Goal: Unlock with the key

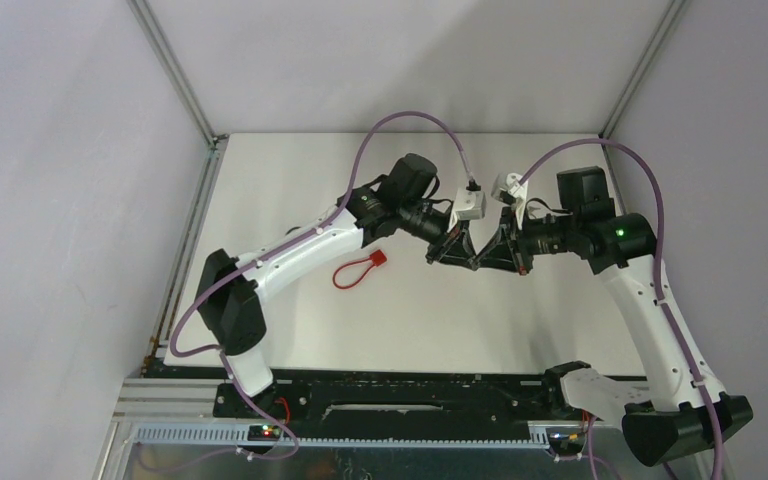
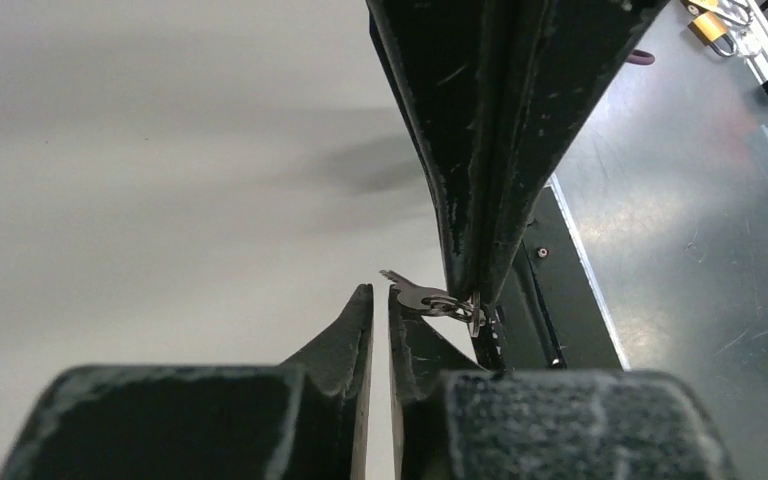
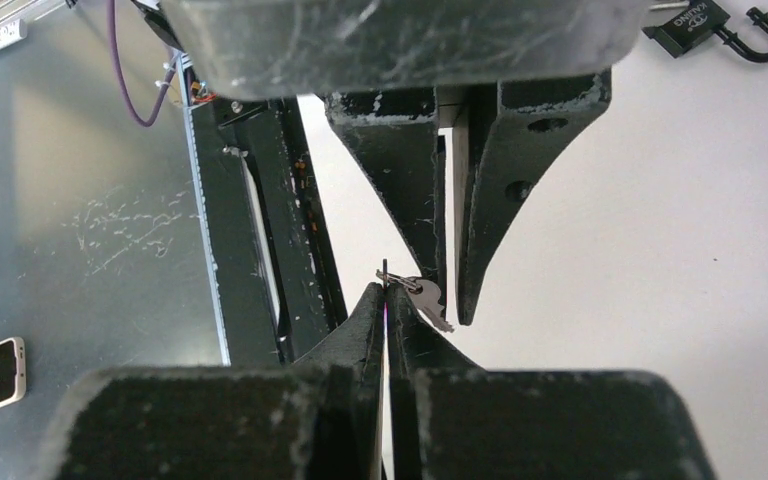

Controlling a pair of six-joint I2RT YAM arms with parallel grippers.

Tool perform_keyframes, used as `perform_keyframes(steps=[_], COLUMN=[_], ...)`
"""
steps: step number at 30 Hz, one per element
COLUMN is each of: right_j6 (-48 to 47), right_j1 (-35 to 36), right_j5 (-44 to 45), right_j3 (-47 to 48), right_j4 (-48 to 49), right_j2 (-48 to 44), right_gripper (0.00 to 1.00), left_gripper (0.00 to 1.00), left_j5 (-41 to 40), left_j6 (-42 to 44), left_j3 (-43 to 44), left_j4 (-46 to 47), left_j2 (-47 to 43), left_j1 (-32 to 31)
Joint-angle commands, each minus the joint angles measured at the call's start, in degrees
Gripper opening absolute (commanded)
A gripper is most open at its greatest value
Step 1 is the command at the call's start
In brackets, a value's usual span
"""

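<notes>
1. Near edge: a metal sheet lies in front of the desk. A brass padlock rests on this sheet.

2. Desk seen from above, with 6 o'clock toward the arm bases: a red cable lock lies flat at 9 o'clock of the desk centre, apart from both tools.

3. Near the desk centre the two tools meet tip to tip above the desk.
- The right tool stands on the 3 o'clock side. Its fingers are pressed together on the key ring, which stands edge-on out of the tips.
- The key hangs on that ring and projects toward the left tool on the 9 o'clock side.
- The left tool is narrow, with a thin slit between its fingers. The key lies at its fingertips; contact cannot be told.

4. Beyond the left tool, at 1 o'clock of the key in the right wrist view, a black padlock lies on the desk.
</notes>
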Motion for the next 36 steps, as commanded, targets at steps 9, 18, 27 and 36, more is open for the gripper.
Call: perform_keyframes(steps=[9, 18, 27, 36], right_j6=[-1.2, 2.6, 9.5, 17.1], right_j1=[-1.0, 0.3, -2.8, -8.3], right_j5=[3.7, 10.5, 4.2, 0.4], right_j3=[0.9, 0.8, 0.7, -0.3], right_j4=[-2.3, 0.4, 4.5, 8.8], right_j2=[-1.2, -1.0, 0.3, 1.9], right_gripper=[0.0, 0.0, 0.0, 0.0], left_gripper=[0.0, 0.28, 0.44, 0.31], left_j5=[-0.2, 1.5, 3.3, -2.8], left_j6=[6.9, 4.7, -2.8, -14.8], left_j3=[3.4, 1.2, -0.2, 0.6], left_j4=[-5.8, -4.3, 0.7, -1.9], left_j2=[-5.7, -7.9, -6.5, -5.2], left_j1=[1.6, 3.0, 1.4, 0.9])
